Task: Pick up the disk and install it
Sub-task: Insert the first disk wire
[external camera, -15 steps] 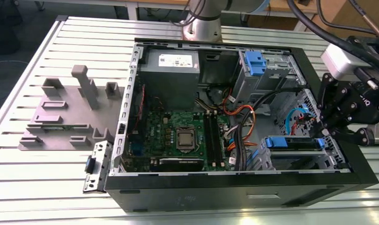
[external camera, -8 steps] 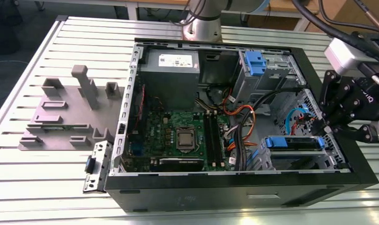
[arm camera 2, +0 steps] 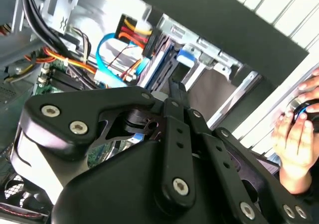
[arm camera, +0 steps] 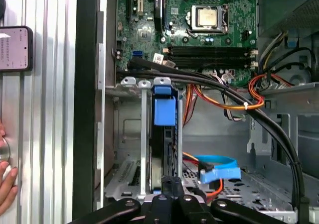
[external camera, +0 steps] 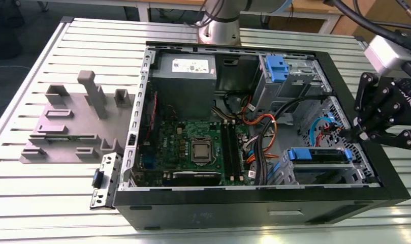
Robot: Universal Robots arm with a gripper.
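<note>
A slatted metal counter (external camera: 42,193) carries an open black computer case (external camera: 259,203) lying on its side, its interior facing up. Inside it, the green motherboard (external camera: 191,147) fills the middle, with the grey power supply (external camera: 185,76) at the far end and the silver processor (arm camera: 207,18) seated on the board. Bundled black cables (arm camera: 234,92) and orange wires (arm camera: 234,104) cross from the board toward the drive cage. On the counter at the exterior view's left stands a grey slotted plastic holder (external camera: 73,122).

The gripper (external camera: 365,134) hangs at the case's edge on the exterior view's right, just over the lower drive bay. Its black jaws look drawn close together with nothing between them, tips pointing down toward the bay. The disk (external camera: 318,155) sits in that bay, standing on edge between the metal rails (arm camera: 144,134), its blue carrier handle (arm camera: 164,109) showing at the bay's mouth; in the first wrist view the jaw tips sit right at its rear end, though whether they touch it is unclear. A blue data cable (arm camera: 217,167) loops just beside the disk.

A person's hand (arm camera 2: 296,144) rests on the counter beside the case, near a phone (arm camera: 15,47).
</note>
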